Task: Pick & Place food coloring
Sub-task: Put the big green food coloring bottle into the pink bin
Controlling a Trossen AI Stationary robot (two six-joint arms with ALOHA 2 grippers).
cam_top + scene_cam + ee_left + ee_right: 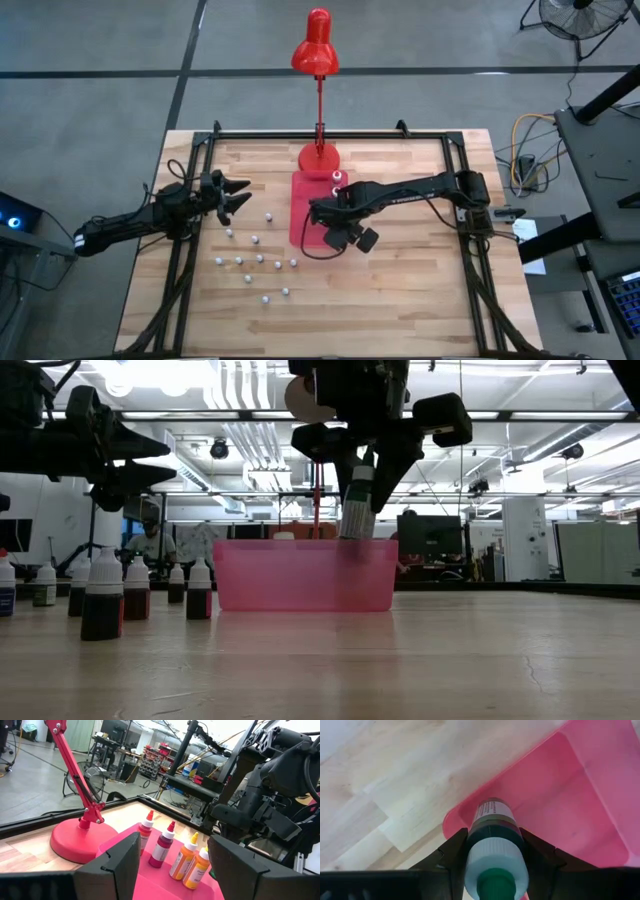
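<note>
Right gripper (pixel 492 857) pinching a green-filled food coloring bottle (pixel 492 832) over the red tray (pixel 580 805).
Its fingers are clamping narrowly on the bottle's neck, base hanging above a tray corner; the left gripper (pixel 232 195) is waiting, fingers spread wide and empty, near small bottles (pixel 255 262) scattered on the table (pixel 400 300).

free: tray (pixel 300 232) near end | blocked: four bottles (pixel 172 852) at lamp (pixel 318 100) end, small bottles (pixel 255 262) left

The right end effector (pixel 322 222) hangs mid-counter with fingers clamped inward, while the left end effector (pixel 240 196) waits aside, raised, fingers spread.
</note>
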